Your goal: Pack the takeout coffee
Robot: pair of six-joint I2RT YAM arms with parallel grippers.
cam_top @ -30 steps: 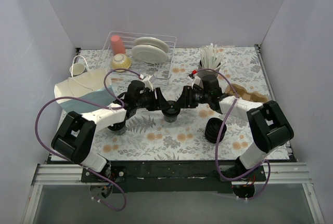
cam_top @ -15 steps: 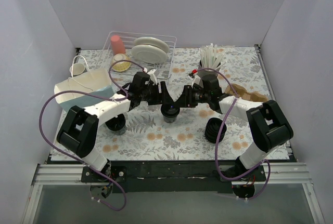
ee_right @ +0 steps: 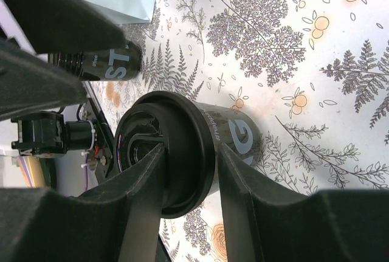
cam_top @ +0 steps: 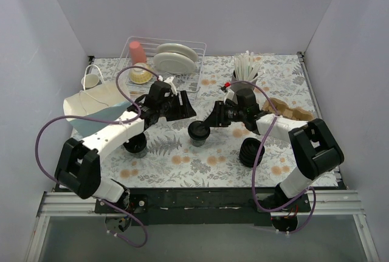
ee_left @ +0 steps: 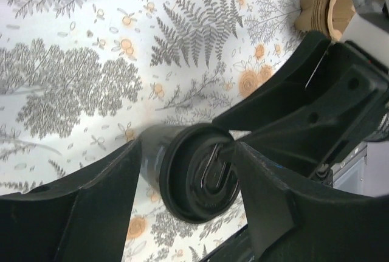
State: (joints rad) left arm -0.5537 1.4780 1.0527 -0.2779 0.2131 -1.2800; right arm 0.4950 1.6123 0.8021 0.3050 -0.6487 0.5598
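The takeout coffee (cam_top: 197, 131) is a small black cup with a black lid, near the middle of the table. My right gripper (cam_top: 208, 123) is shut on it at the lid rim, as the right wrist view shows (ee_right: 191, 152), with the cup (ee_right: 237, 134) slightly tilted. My left gripper (cam_top: 184, 109) is open and hovers just up and left of the cup. In the left wrist view its jaws (ee_left: 188, 149) stand wide on both sides of the lidded cup (ee_left: 197, 180) without touching it. A white and light blue bag (cam_top: 97, 107) lies at the left.
A lidless black cup (cam_top: 137, 145) stands left of the coffee, also in the right wrist view (ee_right: 103, 61). A ribbed lid stack (cam_top: 249, 152) sits front right. A dish rack (cam_top: 167, 61), a utensil holder (cam_top: 245, 67) and brown cardboard (cam_top: 289, 109) are behind.
My left gripper has let go of the cup, opened and drawn back up and to the left. The right gripper keeps its hold on the lidded cup.
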